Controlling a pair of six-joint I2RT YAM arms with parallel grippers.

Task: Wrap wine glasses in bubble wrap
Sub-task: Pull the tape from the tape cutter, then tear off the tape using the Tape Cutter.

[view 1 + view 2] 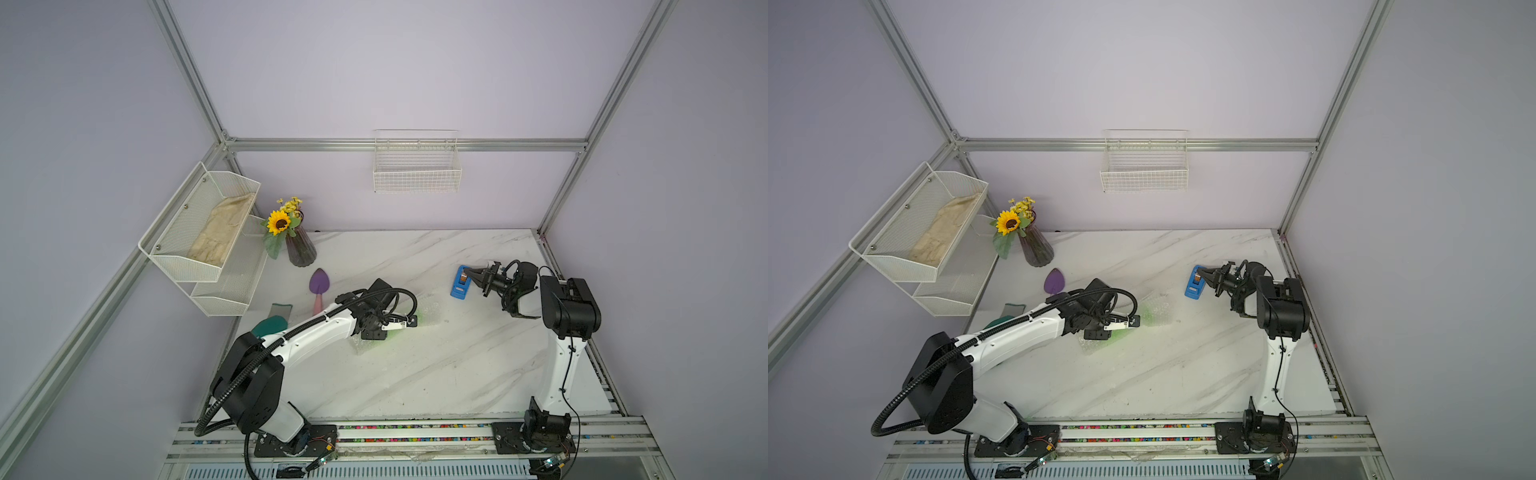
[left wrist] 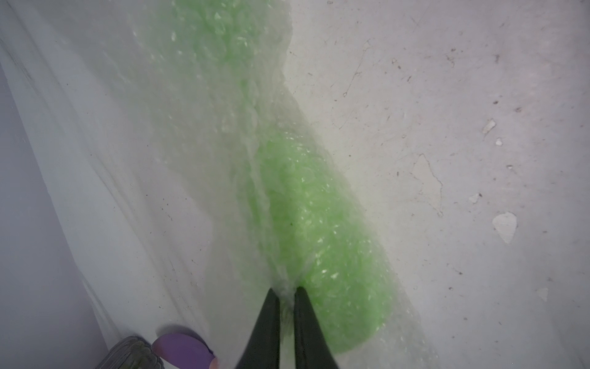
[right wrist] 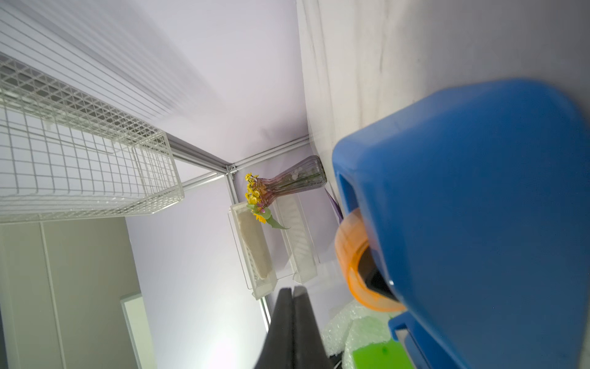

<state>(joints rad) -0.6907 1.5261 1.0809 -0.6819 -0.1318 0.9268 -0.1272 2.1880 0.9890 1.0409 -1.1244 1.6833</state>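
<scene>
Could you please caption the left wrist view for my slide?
Left pincer part open at bubble wrap folded over the green goblet.

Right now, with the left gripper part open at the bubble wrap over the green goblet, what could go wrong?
The left gripper is still part open at a thin fold of bubble wrap; it could slip, and the wrap may spring open off the lime-green goblet. The goblet lies on its side, so it might roll. The right gripper is shut beside the blue tape dispenser with no tape seen in it, and no tape shows on the wrap.
</scene>
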